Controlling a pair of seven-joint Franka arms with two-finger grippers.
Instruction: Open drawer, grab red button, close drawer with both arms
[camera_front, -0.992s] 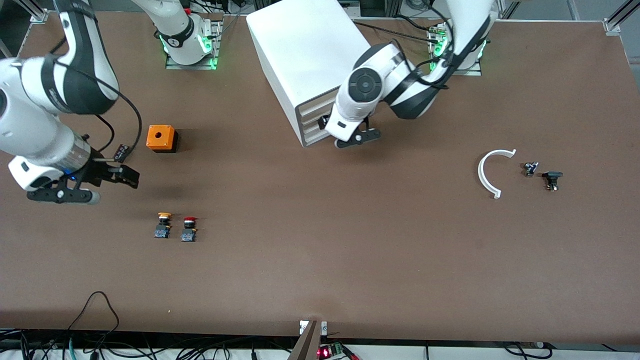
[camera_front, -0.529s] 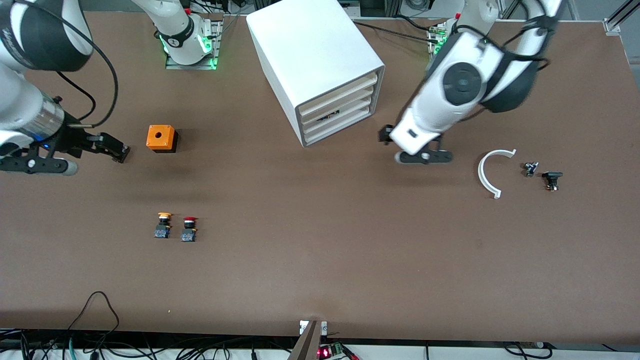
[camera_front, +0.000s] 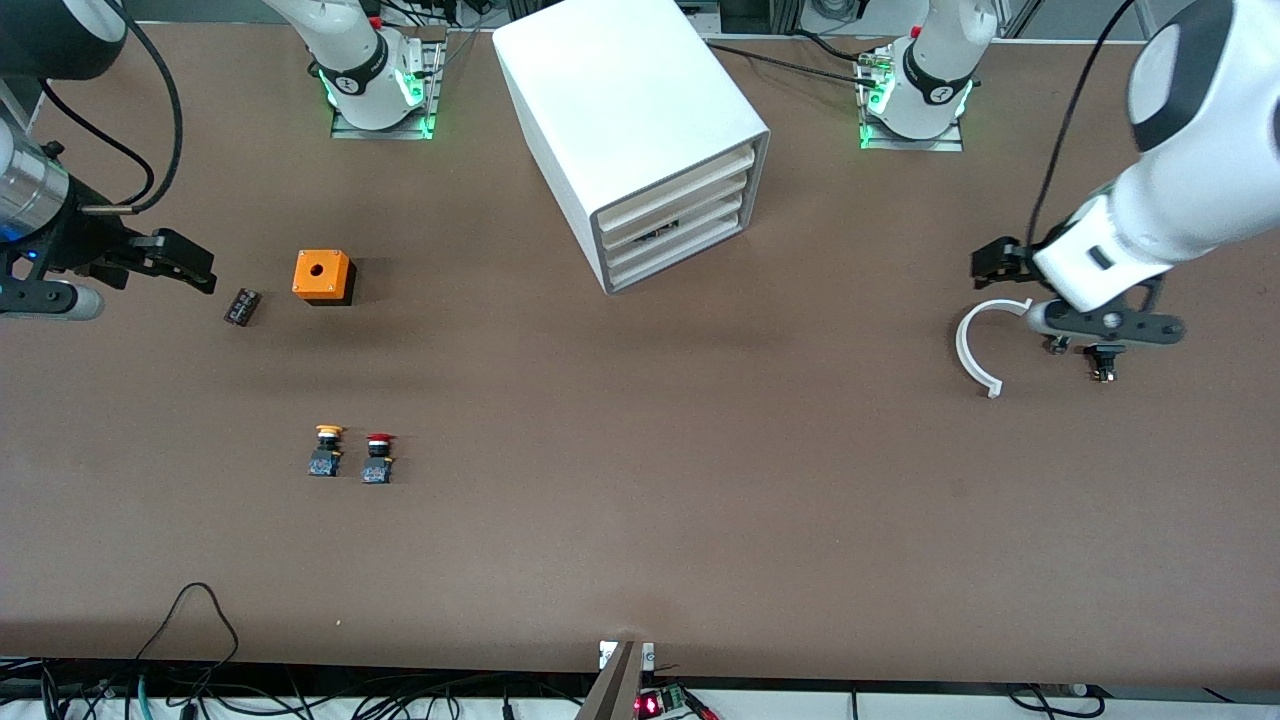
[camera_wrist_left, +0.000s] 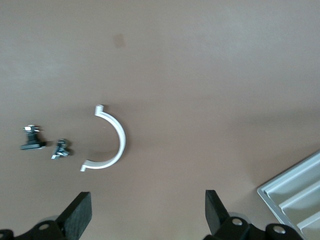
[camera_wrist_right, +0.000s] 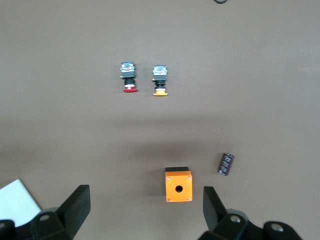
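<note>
The four drawers appear flush in the cabinet (camera_front: 640, 130), though a middle drawer (camera_front: 675, 222) shows a dark mark that cannot be made out; by that showing, opening it is judged not yet done. The button (camera_front: 378, 457) stands on the surface (camera_front: 640, 520) beside its yellow-capped twin (camera_front: 326, 450), toward the right arm's end and nearer the front edge than the orange box (camera_front: 323, 276). The left hand (camera_front: 1085, 322) hovers over the white arc piece (camera_front: 978, 345) near the left arm's edge, fingers spread wide, empty. The right hand (camera_front: 165, 262) hangs near the opposite edge, likewise wide and empty. Next, the left hand draws farther from the drawer front.
</note>
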